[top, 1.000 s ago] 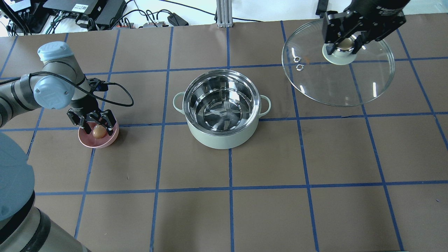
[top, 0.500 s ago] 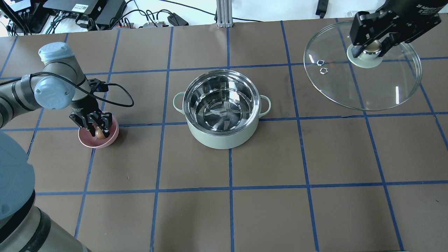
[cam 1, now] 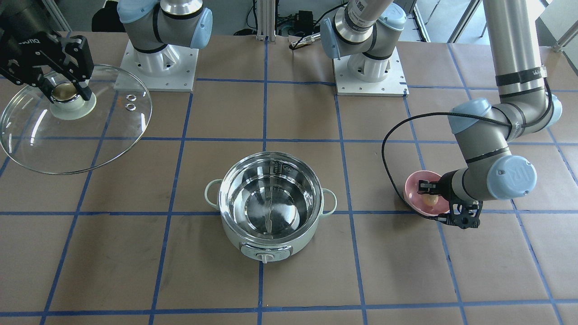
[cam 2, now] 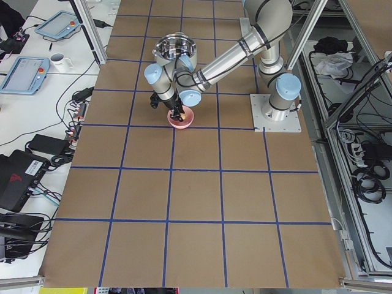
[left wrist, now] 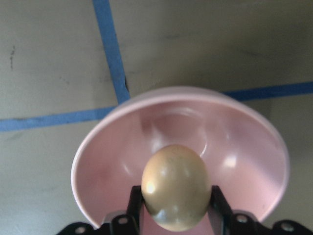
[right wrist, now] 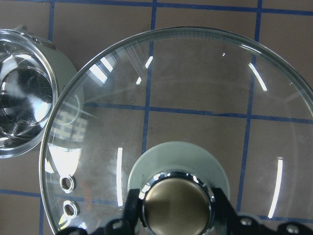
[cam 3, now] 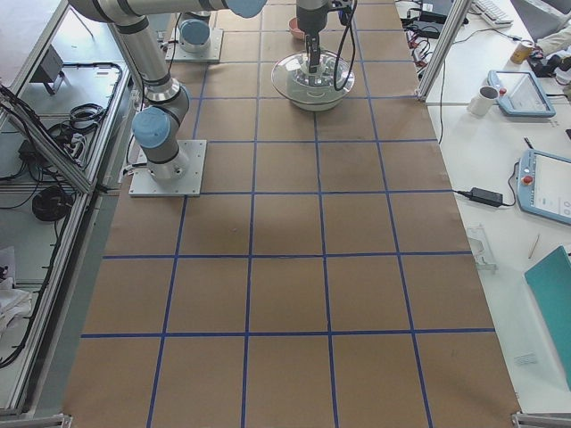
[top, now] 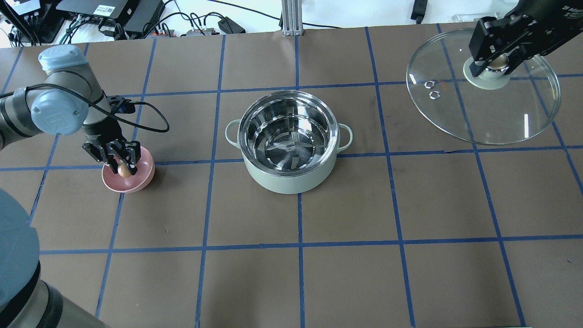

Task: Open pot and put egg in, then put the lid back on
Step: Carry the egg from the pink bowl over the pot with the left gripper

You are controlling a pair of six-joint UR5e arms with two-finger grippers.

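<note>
Left fingers [left wrist: 218,205] pinch the smooth tan oval egg [left wrist: 176,186] in the round pink bowl [left wrist: 244,147], right fingers [right wrist: 221,208] clamp the clear glass lid [right wrist: 195,83] by its knob [right wrist: 176,205]; a weak pinch could drop the egg.

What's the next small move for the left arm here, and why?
Probably a short straight lift. The left gripper has its jaws closed on the egg inside the pink bowl; the pot stands open and empty, and the right gripper holds the lid off to the side. Clearing the bowl's rim comes first.
</note>
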